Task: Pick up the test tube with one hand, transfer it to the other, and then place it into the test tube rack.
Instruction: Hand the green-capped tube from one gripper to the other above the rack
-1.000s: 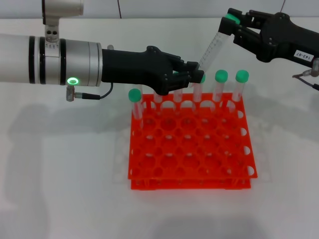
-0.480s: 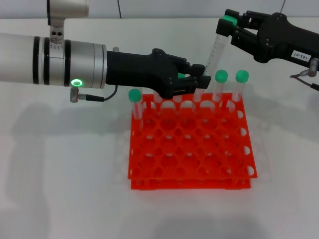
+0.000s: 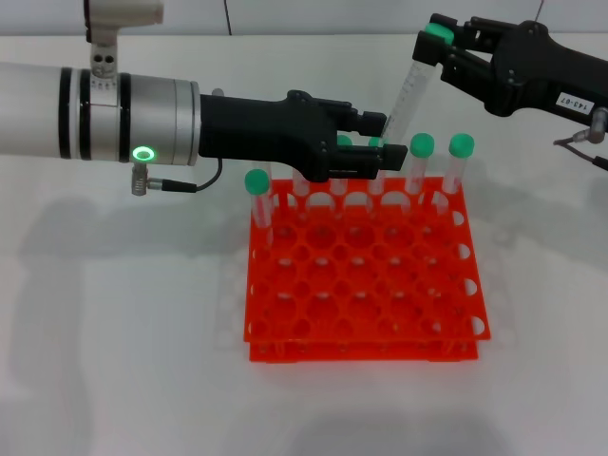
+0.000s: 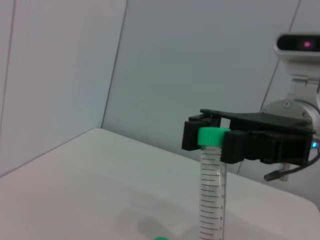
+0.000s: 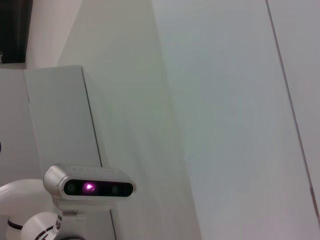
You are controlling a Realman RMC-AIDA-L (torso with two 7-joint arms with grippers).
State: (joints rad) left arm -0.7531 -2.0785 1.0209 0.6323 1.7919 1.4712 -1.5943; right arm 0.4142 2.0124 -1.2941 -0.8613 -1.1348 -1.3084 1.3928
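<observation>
Head view: the right gripper (image 3: 439,49), black with a small white label, has its fingers clamped on the green cap of the test tube (image 3: 410,90), which hangs tilted above the far edge of the orange test tube rack (image 3: 366,275) on the white tabletop (image 3: 123,332). The left gripper (image 3: 385,147), on the silver arm with the green glowing ring, reaches across the rack's far row with its fingers around the lower end of that tube; whether they press on it cannot be told. Other green-capped tubes stand in the far row: one at the left corner (image 3: 257,204) and two at the right (image 3: 418,166) (image 3: 459,166), with more hidden behind the left gripper. In the left wrist view the tube (image 4: 211,187) stands upright, its cap held in the right gripper (image 4: 212,137).
</observation>
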